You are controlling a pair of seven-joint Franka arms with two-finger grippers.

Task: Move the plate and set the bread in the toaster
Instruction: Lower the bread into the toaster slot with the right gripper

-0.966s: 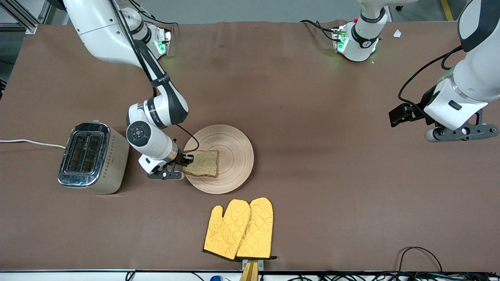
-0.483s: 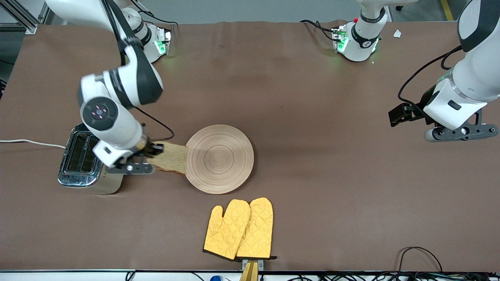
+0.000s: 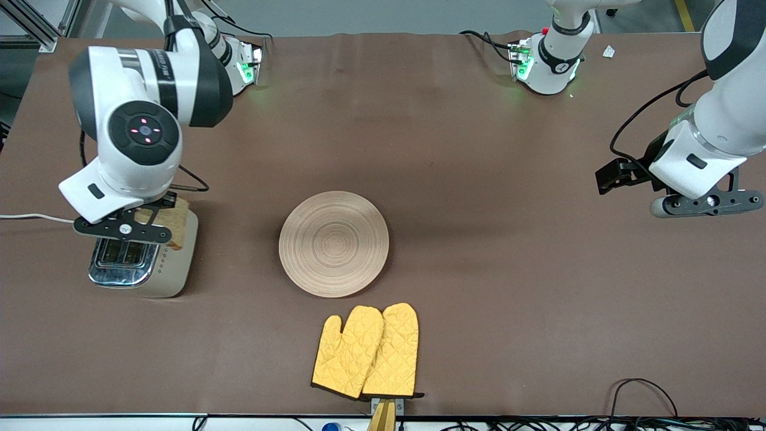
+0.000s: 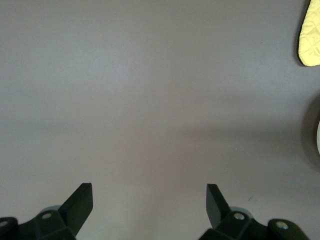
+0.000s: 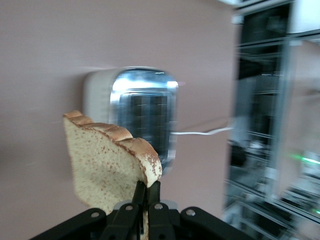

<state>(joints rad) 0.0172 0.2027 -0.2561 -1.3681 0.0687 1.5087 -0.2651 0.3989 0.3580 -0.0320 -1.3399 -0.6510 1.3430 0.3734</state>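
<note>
My right gripper (image 3: 134,218) is shut on the bread (image 3: 173,224), a brown speckled slice with a darker crust, and holds it on edge in the air over the toaster (image 3: 149,266). In the right wrist view the bread (image 5: 107,162) stands between the shut fingers (image 5: 147,192), with the toaster's (image 5: 142,112) chrome top and two slots below it. The wooden plate (image 3: 334,243) lies bare at the table's middle. My left gripper (image 3: 622,173) is open and empty, waiting in the air over the left arm's end of the table; its fingers (image 4: 80,197) show over bare table.
A pair of yellow oven mitts (image 3: 366,352) lies nearer to the front camera than the plate; one tip shows in the left wrist view (image 4: 311,35). The toaster's white cord (image 3: 42,218) runs off the table's edge at the right arm's end.
My right gripper lifted the bread off the plate, carried it toward the right arm's end of the table and turned it on edge over the toaster. The left arm has not moved.
</note>
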